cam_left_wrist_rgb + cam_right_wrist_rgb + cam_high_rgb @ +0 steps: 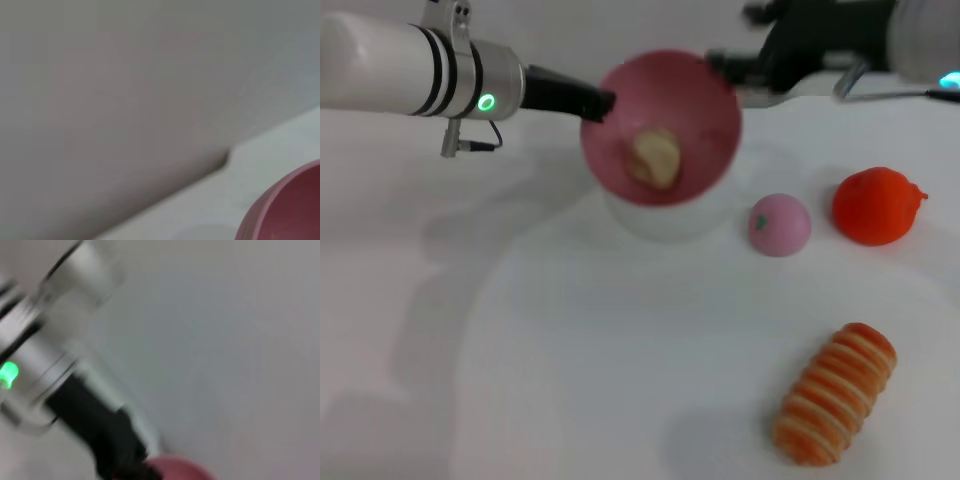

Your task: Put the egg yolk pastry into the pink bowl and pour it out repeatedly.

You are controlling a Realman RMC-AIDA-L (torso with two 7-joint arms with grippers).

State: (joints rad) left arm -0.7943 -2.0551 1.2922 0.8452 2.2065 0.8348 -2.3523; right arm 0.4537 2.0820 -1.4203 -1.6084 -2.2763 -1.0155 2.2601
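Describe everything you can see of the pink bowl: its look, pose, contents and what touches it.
The pink bowl is round, deep and plain, and looks like glossy plastic. It is lifted off the white table and tipped, its opening turned toward the head camera. The left gripper grips its rim on the robot's left. The pale pastry lies against the inside wall. A shadow falls on the table below it. The right gripper is near the opposite rim; whether it touches is unclear.

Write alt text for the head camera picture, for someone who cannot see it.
A pink bowl, tipped toward the camera with an egg yolk pastry inside, is held at its rim by the left tool above a white table. The right tool sits by the far rim; a pink ball, orange fruit and striped bread roll lie to the right.
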